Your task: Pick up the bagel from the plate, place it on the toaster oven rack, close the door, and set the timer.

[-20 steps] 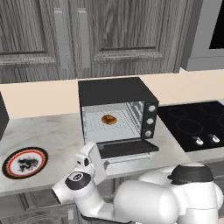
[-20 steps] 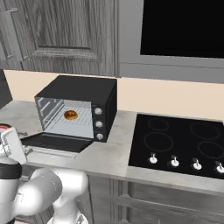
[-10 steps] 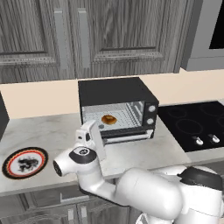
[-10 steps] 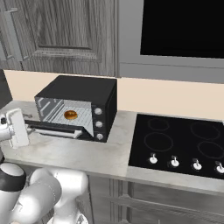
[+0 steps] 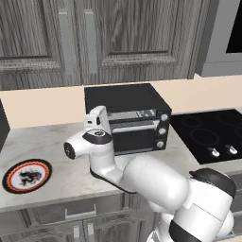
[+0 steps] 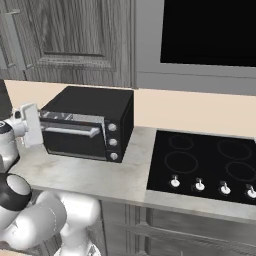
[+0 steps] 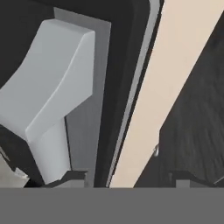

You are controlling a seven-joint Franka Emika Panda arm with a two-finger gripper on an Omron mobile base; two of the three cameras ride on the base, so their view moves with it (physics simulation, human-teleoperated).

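The black toaster oven [image 5: 125,97] stands at the back of the counter. Its door [image 5: 137,134] with the silver bar handle [image 5: 134,126] is almost upright, its top leaning slightly out. My gripper [image 5: 97,118] is at the door's upper left end, open at that edge. From the right base view the gripper [image 6: 30,125] sits just left of the door [image 6: 75,140]. In the hand view the handle's end [image 7: 52,87] is close, and the door's edge [image 7: 103,144] runs up between my fingertips [image 7: 72,177]. The plate [image 5: 27,176] lies bare at the front left. The bagel and the rack are hidden behind the door.
Three knobs [image 5: 163,131] run down the oven's right side. A black cooktop [image 5: 208,134] with front knobs lies to the right. Grey cabinet doors [image 5: 94,38] hang above. Bare counter [image 5: 52,142] stretches between the plate and the oven.
The door has swung up from lying open to nearly closed, with my gripper rising along its left end. The jaws are open after that move.
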